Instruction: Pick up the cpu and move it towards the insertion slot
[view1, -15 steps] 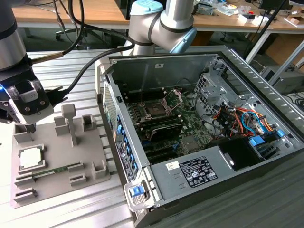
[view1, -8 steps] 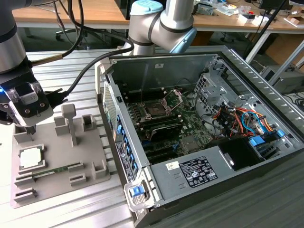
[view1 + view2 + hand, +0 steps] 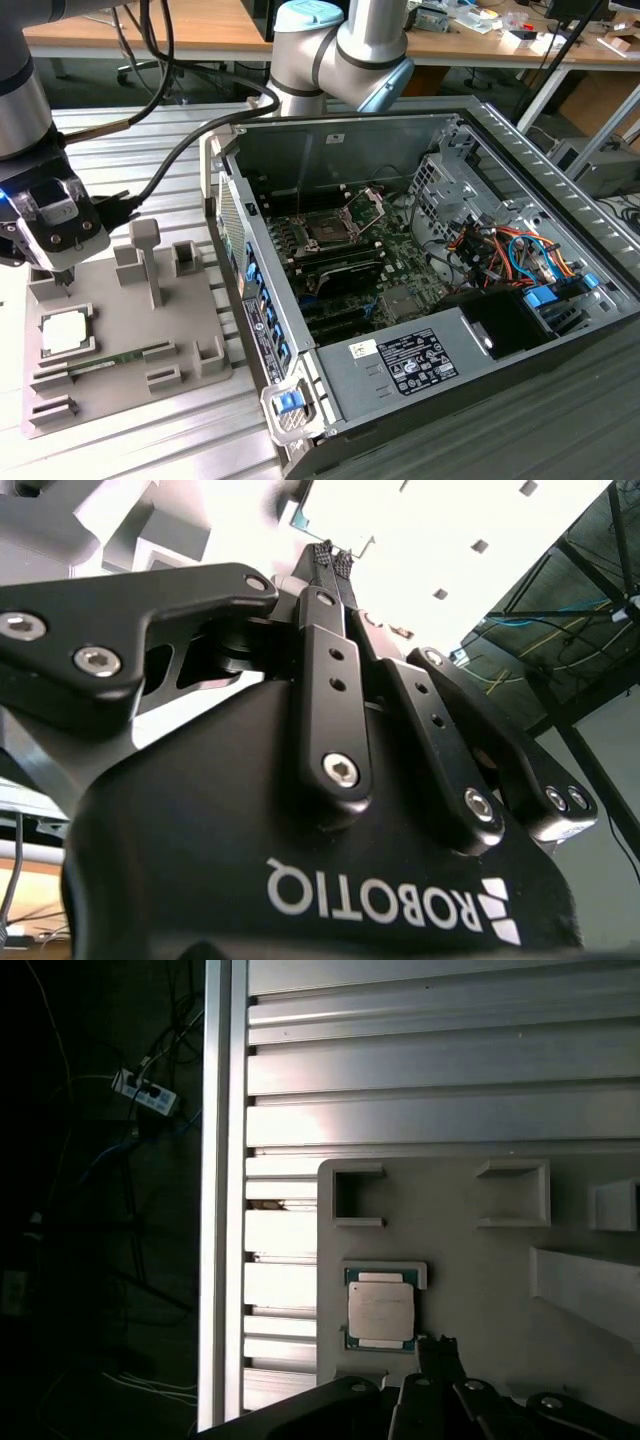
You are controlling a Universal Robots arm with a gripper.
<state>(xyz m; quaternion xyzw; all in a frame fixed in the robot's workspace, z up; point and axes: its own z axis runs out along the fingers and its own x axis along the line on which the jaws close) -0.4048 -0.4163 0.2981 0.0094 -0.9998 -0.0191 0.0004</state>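
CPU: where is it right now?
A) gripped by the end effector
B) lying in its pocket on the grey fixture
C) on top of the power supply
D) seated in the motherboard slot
B: the cpu lies flat in its pocket on the grey fixture, with the end effector close by but not gripping it.

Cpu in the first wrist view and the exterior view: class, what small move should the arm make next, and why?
Probably slide the end effector sideways until it is centred over the cpu. The chip lies flat and ungripped in its pocket on the grey tray. The end effector looks closed, and it sits off one corner of the chip rather than above its middle.
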